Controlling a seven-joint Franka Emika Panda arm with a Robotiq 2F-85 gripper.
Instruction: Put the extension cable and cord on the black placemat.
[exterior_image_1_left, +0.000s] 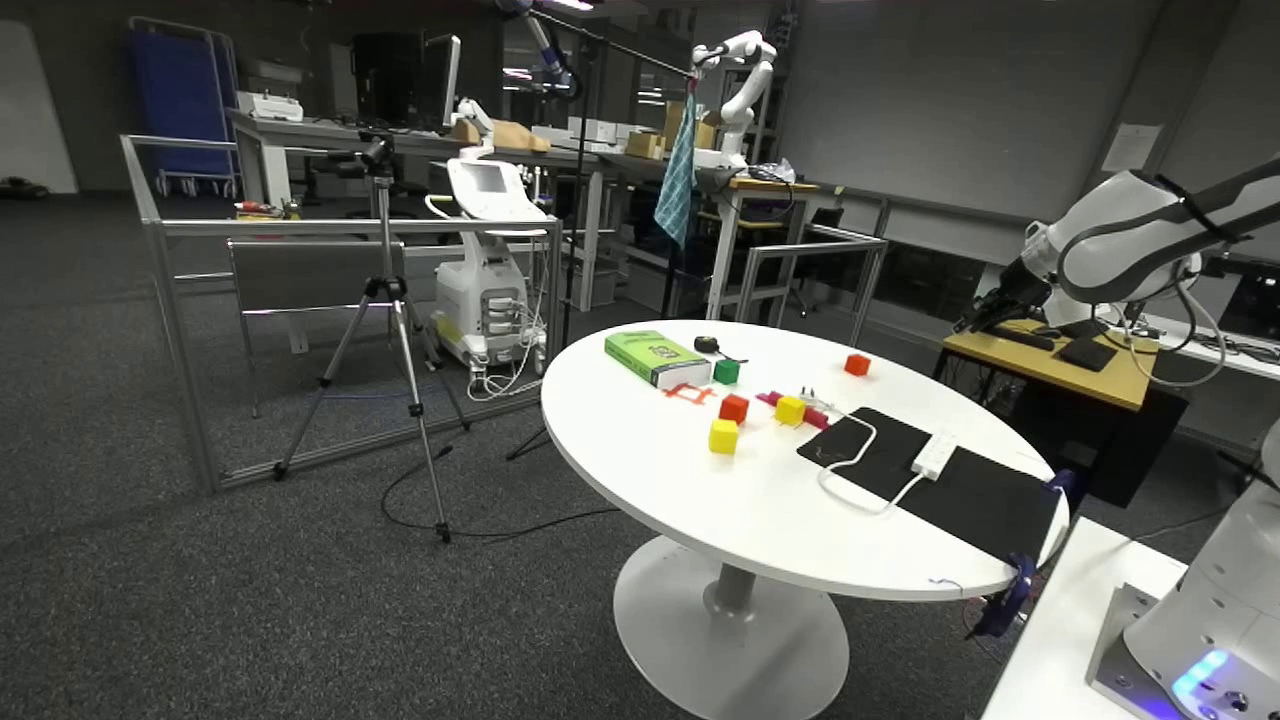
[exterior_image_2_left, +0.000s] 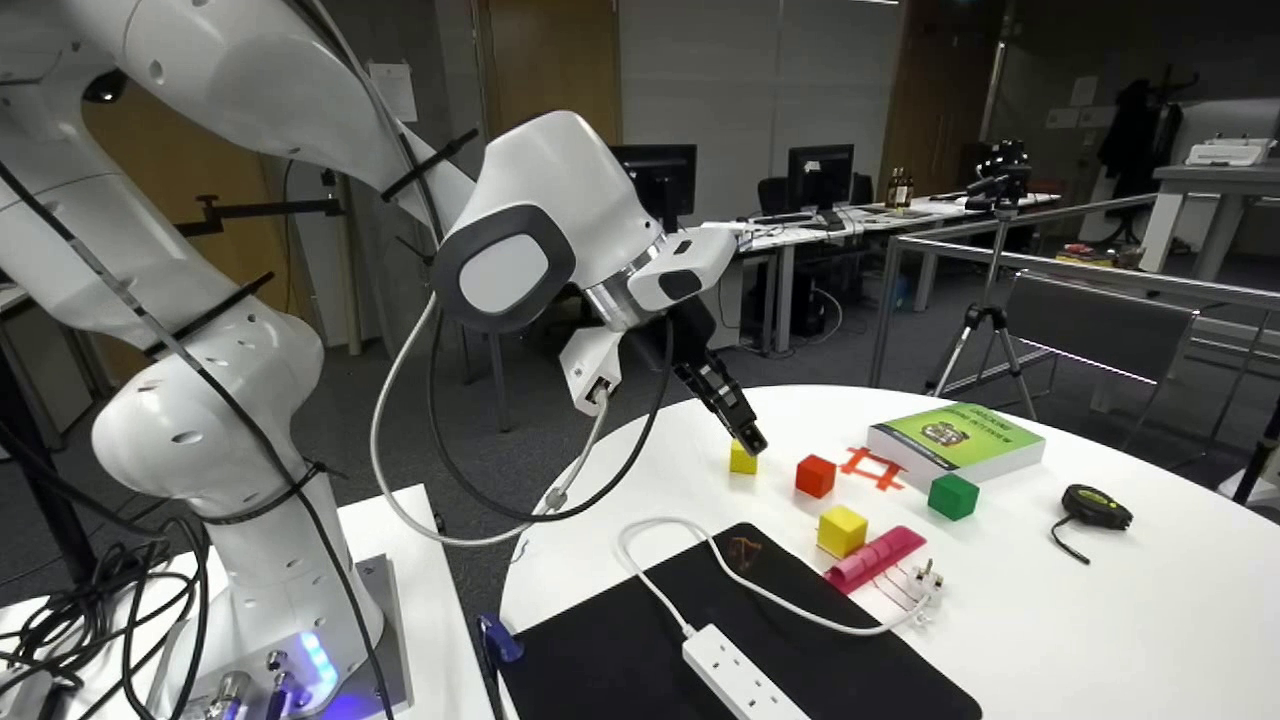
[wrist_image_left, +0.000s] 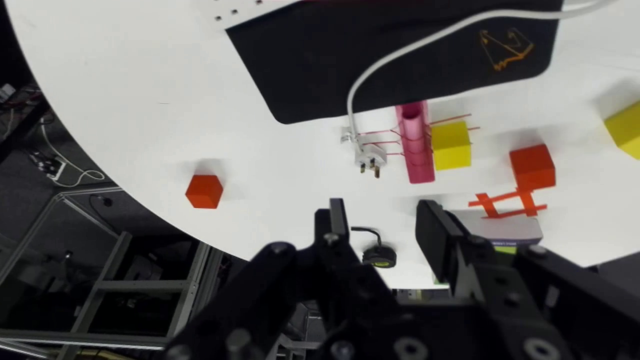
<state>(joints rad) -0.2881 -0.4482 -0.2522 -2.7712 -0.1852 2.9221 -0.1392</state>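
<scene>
Wrist view: fingers (wrist_image_left: 434, 235) spread, a clear gap between them, held above the worktop (wrist_image_left: 140, 120). Plug (wrist_image_left: 371, 157) lies at their 12 o'clock, on the worktop, near a pink piece (wrist_image_left: 416, 145). From the plug the extension cable (wrist_image_left: 515, 14) bends off toward 2 o'clock across the black placemat (wrist_image_left: 320, 70); white socket block (exterior_image_2_left: 740, 672) at 11 o'clock, on the placemat in both exterior views.
</scene>
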